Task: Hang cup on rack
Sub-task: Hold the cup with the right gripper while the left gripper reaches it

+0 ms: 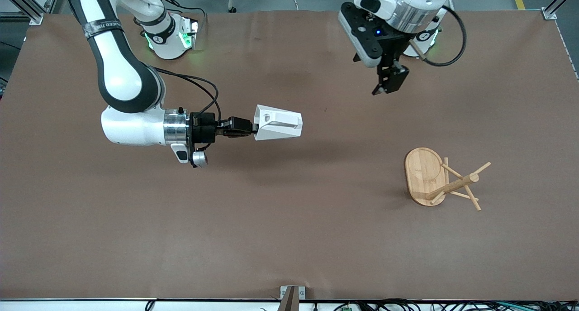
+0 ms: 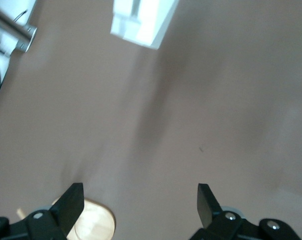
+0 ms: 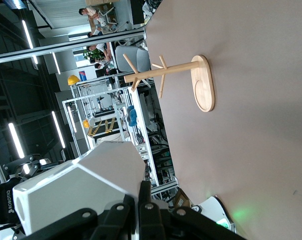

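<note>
Two arms work over one brown table (image 1: pixel 289 238). The right gripper (image 1: pixel 254 128) is up in the air over the middle of the table, its arm stretched out level from the right arm's end. Its fingers are pinched tight on the cup (image 1: pixel 277 123), which it grips by the edge at the wider, open end; the cup lies on its side, sticking straight out past the fingertips with its narrower end pointing toward the left arm's end of the table. A round hole shows in the flat tab along the cup's upper side. The right wrist view shows the white faceted cup (image 3: pixel 81 187) pressed against the closed fingers (image 3: pixel 145 210).

The rack (image 1: pixel 436 177) stands upright on the table, well apart from the held cup, toward the left arm's end and nearer the front camera than the cup's spot over the table. Its oval base sits flat, and thin pegs angle out from the top of the post. No cup hangs on it.

The left gripper (image 1: pixel 388 85) waits in the air over bare table between its own base and the rack, pointing down, with its jaws spread wide and nothing between them. Its wrist view shows both fingers (image 2: pixel 71 202) apart, with part of the rack's base (image 2: pixel 93 225) below them.
</note>
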### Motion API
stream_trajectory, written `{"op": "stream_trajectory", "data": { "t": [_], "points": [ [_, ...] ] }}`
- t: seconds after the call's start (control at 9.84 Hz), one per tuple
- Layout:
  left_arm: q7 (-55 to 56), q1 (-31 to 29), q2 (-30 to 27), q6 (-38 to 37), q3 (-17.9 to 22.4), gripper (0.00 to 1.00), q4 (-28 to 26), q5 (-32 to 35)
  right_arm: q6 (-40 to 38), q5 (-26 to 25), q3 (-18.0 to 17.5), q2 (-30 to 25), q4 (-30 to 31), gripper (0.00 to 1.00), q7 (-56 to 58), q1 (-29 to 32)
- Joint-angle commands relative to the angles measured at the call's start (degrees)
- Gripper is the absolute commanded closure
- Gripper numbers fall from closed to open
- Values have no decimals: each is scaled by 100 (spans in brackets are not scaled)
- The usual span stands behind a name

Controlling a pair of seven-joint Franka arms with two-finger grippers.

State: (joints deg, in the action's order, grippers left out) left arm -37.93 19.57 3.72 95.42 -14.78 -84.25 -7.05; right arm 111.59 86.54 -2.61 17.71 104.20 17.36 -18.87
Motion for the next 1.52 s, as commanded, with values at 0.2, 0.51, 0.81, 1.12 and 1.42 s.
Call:
{"op": "stream_trajectory", "data": {
  "t": [0.2, 0.51, 0.81, 1.12, 1.42],
  "points": [
    [-1222, 99, 357, 369, -192, 0, 75, -78, -357, 170, -108, -57, 65, 100, -224, 146],
    [-1498, 100, 594, 749, -218, 0, 84, -103, -357, 161, -108, -57, 65, 100, -198, 85],
    [-1009, 231, 919, 776, -218, 0, 425, -147, -348, 152, -143, -57, 65, 100, -137, 15],
    [-645, 398, 1104, 811, -218, 1, 480, -147, -348, 152, -152, -57, 65, 100, -102, 6],
    [-671, 390, 1253, 802, -218, 1, 523, -393, -375, 152, -152, -57, 65, 100, -84, -12]
  ]
}}
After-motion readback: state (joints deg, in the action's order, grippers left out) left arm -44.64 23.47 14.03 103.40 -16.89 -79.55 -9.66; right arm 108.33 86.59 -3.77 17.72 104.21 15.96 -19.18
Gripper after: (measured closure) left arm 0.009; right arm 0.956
